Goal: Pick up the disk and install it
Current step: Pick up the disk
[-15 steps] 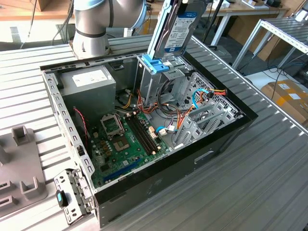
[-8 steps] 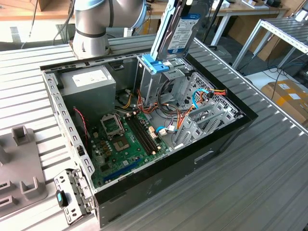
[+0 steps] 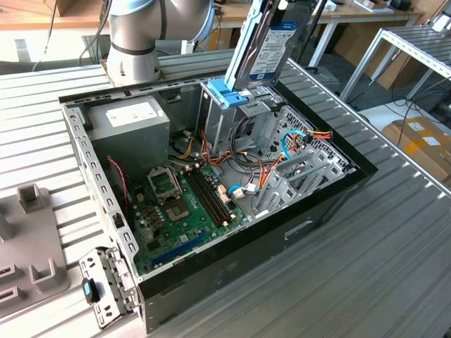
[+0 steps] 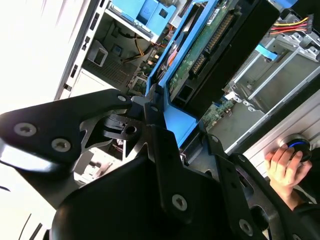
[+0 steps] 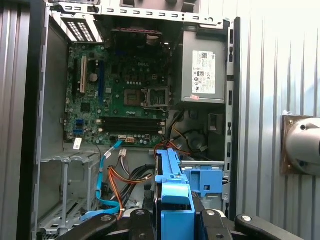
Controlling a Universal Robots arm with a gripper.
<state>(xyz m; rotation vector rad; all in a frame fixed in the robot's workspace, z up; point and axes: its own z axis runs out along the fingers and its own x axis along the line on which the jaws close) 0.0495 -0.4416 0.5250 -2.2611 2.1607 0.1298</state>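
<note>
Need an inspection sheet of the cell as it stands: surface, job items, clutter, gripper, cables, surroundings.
Surface: ribbed metal table with an open computer case lying on it.
Job's things: disk in the air, tilted, above the drive cage; not in a bay.
Clutter: grey fixture blocks on the table at the exterior view's left.
Grippers: gripper, jaws shut on the disk at its blue rails.
Cables: orange-red bundle and blue cable loose inside the case beside the cage.
Surroundings: a person's hand on a round control; cardboard box and metal rack beyond the table.
</note>
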